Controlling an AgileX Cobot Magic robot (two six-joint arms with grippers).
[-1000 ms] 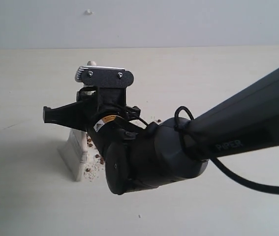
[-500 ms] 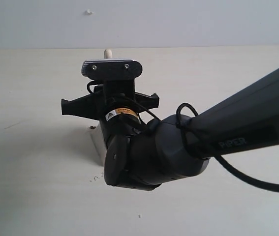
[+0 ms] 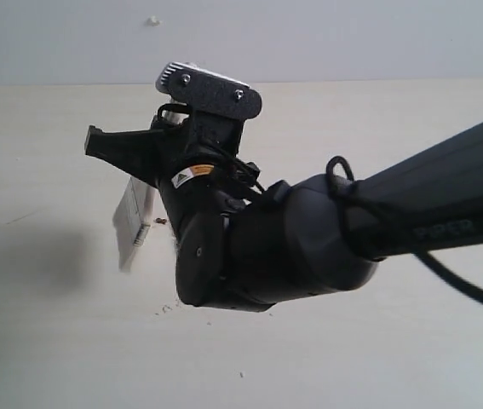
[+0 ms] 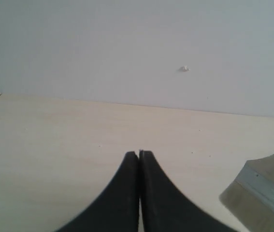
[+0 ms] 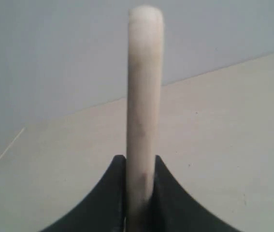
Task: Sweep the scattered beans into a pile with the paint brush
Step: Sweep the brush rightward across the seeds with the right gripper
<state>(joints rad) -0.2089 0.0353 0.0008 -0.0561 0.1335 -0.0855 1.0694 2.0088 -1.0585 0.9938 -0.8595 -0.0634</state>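
- table (image 3: 411, 358): pale beige, fills most of the exterior view; grey wall (image 3: 326, 38) behind it, with a small white fleck (image 3: 152, 20) on it
- right arm (image 3: 369, 230): dark, bulky, reaches in from the right side of the exterior view and crosses past the middle; its wrist is turned toward the camera and hides the table behind it; a black cable (image 3: 471, 290) loops along it
- camera mount (image 3: 209, 89): black and silver plate, tilted, on top of the wrist
- paint brush (image 3: 131, 223): hangs from the right arm's end, left of the wrist; ferrule and off-white bristles point down and lean; cannot tell whether the bristle tips touch the table; soft shadow on the table to its left
- right gripper (image 5: 140, 163): jaws clamped on the paint brush handle, one finger on each flat side; the pale handle stands straight out past the fingertips
- left gripper (image 4: 139, 153): jaws pressed together, nothing between them; over bare table, facing the wall
- beans (image 3: 161, 221): one reddish-brown pellet shows on the table, just beside the brush and against the wrist's edge; dark specks (image 3: 167, 308) below the wrist, too small to tell
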